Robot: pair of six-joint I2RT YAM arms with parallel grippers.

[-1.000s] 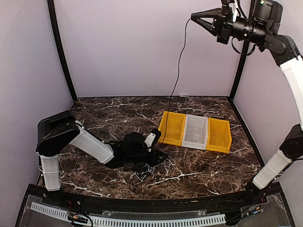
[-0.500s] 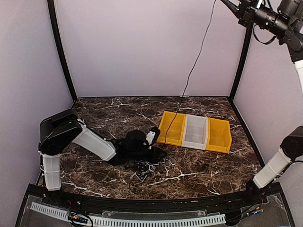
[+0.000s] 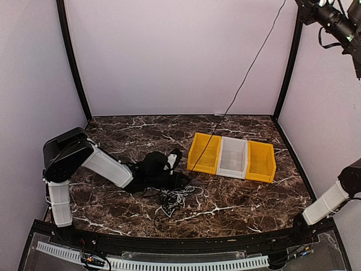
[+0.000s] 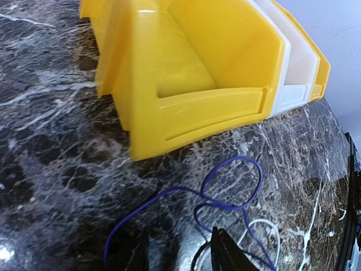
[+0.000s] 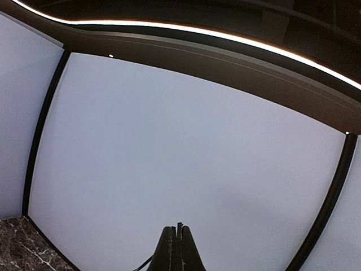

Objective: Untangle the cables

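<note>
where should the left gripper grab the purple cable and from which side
Likely on the purple cable, along the single strand leading off its loop, clear of the white cable. It lies flat on the marble table with the yellow bin right behind, so bring the left gripper down from above on the near side, jaws across the strand.

I have the black-and-white left arm (image 3: pixel 104 166) stretched low and forward, elbow bent back. The black two-finger left gripper (image 4: pixel 180 257) has its fingers standing apart. The white-sleeved right arm (image 3: pixel 330 200) reaches high overhead, and the black right gripper (image 5: pixel 177 248) is pinched tight, apparently on a thin black cable (image 3: pixel 246 74).
</note>
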